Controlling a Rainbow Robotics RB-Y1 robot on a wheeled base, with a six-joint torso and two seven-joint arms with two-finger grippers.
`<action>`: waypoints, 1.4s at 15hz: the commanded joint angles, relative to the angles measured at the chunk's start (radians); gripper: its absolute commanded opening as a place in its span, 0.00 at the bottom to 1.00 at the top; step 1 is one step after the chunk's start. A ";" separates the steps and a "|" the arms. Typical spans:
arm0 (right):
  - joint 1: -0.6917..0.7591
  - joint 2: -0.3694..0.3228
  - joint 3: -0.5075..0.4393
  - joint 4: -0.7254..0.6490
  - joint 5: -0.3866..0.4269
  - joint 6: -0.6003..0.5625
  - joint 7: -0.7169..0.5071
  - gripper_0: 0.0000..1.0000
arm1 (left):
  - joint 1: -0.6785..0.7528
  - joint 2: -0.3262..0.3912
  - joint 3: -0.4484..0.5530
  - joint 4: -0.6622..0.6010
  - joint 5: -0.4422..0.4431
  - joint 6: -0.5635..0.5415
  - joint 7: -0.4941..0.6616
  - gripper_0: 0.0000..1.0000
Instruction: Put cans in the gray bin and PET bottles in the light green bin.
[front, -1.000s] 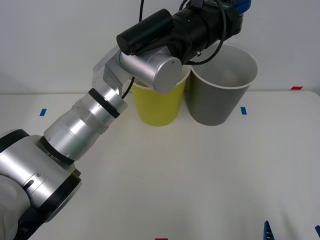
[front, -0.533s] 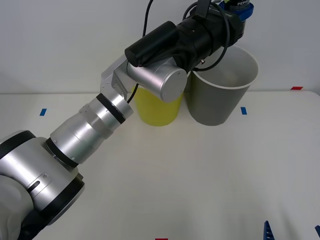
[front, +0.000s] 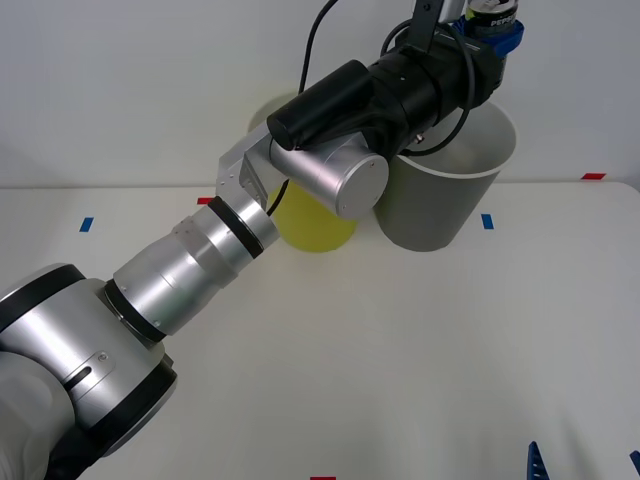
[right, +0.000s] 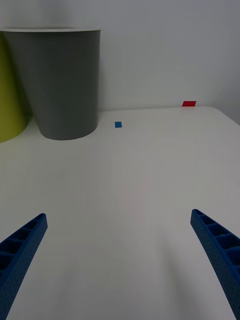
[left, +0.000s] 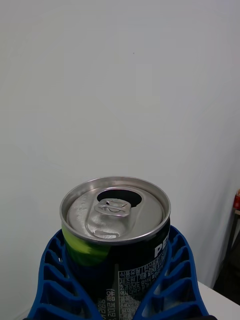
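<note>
the left arm reaches forward and across the white table (front: 420, 340), its black wrist section held high above the two bins at the far edge. the left gripper (front: 495, 28) sits at the top of the front view, over the rim of the gray bin (front: 440, 205), with its blue ribbed fingers (left: 50, 272) clamped around the can (left: 117, 240). the can stands upright in that grip, silver top with its opened mouth and pull tab facing up, dark body with white lettering and a green patch showing between the fingers; in the front view its printed side (front: 492, 12) peeks out just above the blue fingers, raised well over the bin's open mouth rather than inside it. the gray bin stands upright on the table with a pale inside and white rim, and the light green bin (front: 315, 220) stands touching or just beside it on the robot's left, largely hidden behind the arm's silver elbow joint. the right gripper (right: 120, 260) rests low over the near part of the table, its two blue fingers spread wide apart and holding nothing, facing the gray bin (right: 60, 80) from well away. small blue and red tape marks (front: 487, 221) dot the tabletop near the bins and the table's edges
</note>
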 joint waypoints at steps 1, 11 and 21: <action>0.000 0.000 0.000 0.000 0.000 0.000 0.000 1.00 | 0.001 0.000 -0.004 0.008 0.000 -0.007 -0.001 0.00; 0.000 0.000 0.000 0.000 0.000 0.000 0.000 1.00 | 0.001 0.020 -0.004 0.008 -0.006 -0.012 -0.013 1.00; 0.000 0.000 0.000 0.000 0.000 0.000 0.000 1.00 | 0.231 0.364 0.000 -0.365 0.018 -0.047 0.011 1.00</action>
